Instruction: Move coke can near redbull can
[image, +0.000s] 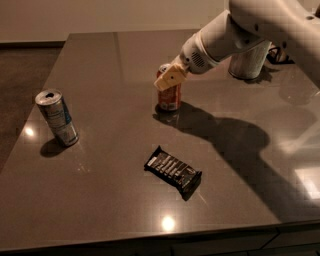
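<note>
The coke can (169, 98), red-orange with a silver top, stands upright on the dark table (110, 65) a little behind its middle. My gripper (168, 79) reaches in from the upper right and is closing around the can's upper part; one pale yellow finger (169, 78) lies across its front. The redbull can (58, 118), slim, silver and blue, stands upright near the table's left edge, well to the left of the coke can and a little nearer the front.
A dark wrapped chocolate bar (173, 171) lies in front of the coke can. A large metal container (248, 61) stands at the back right, partly behind my arm. The table's left and front edges are close by.
</note>
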